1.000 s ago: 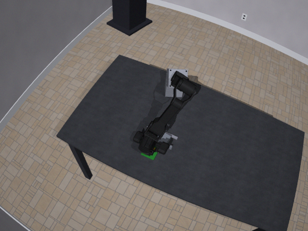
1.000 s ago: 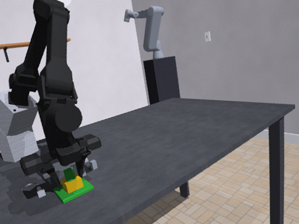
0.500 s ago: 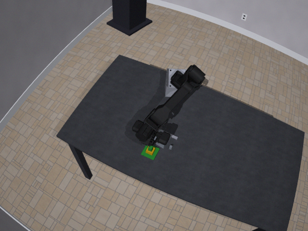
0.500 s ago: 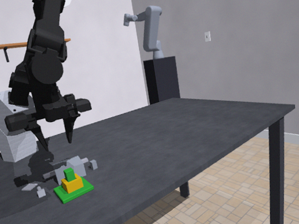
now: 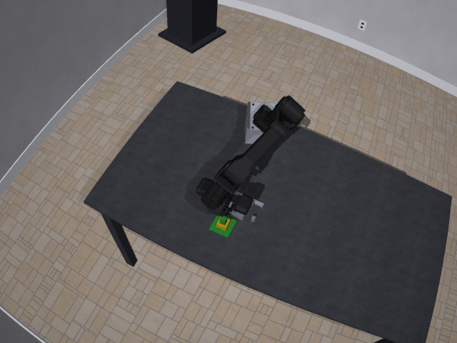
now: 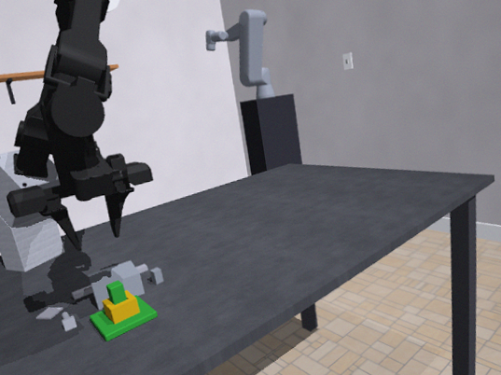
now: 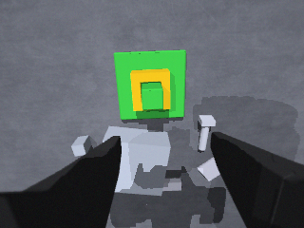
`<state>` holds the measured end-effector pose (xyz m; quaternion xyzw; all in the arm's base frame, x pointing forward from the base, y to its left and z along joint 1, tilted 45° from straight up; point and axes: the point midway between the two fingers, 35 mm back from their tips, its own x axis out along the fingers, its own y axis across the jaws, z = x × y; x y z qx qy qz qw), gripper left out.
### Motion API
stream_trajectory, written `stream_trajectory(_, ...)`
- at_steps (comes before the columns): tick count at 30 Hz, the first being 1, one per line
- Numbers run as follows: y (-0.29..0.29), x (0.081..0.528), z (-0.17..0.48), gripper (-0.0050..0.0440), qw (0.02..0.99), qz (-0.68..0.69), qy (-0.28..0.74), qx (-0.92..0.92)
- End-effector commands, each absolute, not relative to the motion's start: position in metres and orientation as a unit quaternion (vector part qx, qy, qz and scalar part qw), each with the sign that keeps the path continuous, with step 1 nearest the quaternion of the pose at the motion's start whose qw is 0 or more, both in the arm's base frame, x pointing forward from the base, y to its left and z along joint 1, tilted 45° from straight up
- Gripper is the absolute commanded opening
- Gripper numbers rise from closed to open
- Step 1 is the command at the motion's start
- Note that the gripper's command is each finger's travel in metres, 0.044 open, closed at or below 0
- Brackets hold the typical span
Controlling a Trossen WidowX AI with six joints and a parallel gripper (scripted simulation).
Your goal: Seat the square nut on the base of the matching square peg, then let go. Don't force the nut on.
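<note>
The yellow square nut [image 5: 221,224] [image 6: 122,309] [image 7: 136,90] sits around the green square peg [image 6: 116,291] [image 7: 153,98], down on the green base [image 5: 214,228] [image 6: 116,329] [image 7: 123,85]. The peg's top sticks up through the nut. My gripper [image 6: 96,240] [image 7: 165,141] is open and empty. It hangs well above the table, behind and above the peg, clear of the nut.
Grey loose parts lie just behind the base: a larger block [image 6: 125,274] [image 7: 142,157], a small cube [image 6: 156,274] [image 7: 82,144], a bolt-like piece [image 7: 205,130] and a small piece [image 6: 68,322]. The arm's grey mount [image 5: 253,125] [image 6: 11,216] stands at the table's back. The table's front edge is near the base.
</note>
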<state>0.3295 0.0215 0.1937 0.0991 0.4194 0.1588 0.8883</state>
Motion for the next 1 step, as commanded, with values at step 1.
stream_trajectory(1,0.0216,0.3288,0.2031,0.0260,0.894,0.161,0.407,0.095)
